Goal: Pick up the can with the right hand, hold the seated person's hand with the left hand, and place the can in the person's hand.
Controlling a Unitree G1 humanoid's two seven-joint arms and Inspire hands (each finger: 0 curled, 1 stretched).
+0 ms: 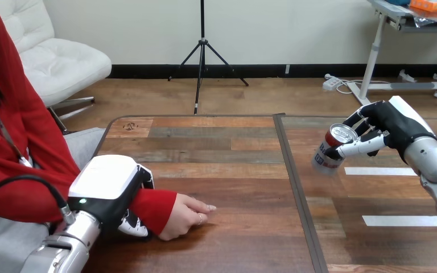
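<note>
Head view: we start far to the left of the dark strip that runs down the middle of the wooden table. There our left hand sits on top of the person's wrist, which is covered by a red sleeve. The white back of our hand faces up. Its fingers curl in under the sleeve, so the hand is closed round the wrist.

A little closer to the strip, also on its left side, the person's hand rests on the table. Its fingers are bent a little and point toward the strip. Nothing is in it.

Just to the right of the strip is the can. It is tipped, with its silver top up and leaning away from the strip. We cannot tell if its bottom touches the table. Our right hand, farther right of the strip, has hold of it. The fingers wrap round its far side and the thumb lies across its near side.

Two white tape strips lie flat on the table, well right of the dark strip and nearer to us than the can.
</note>
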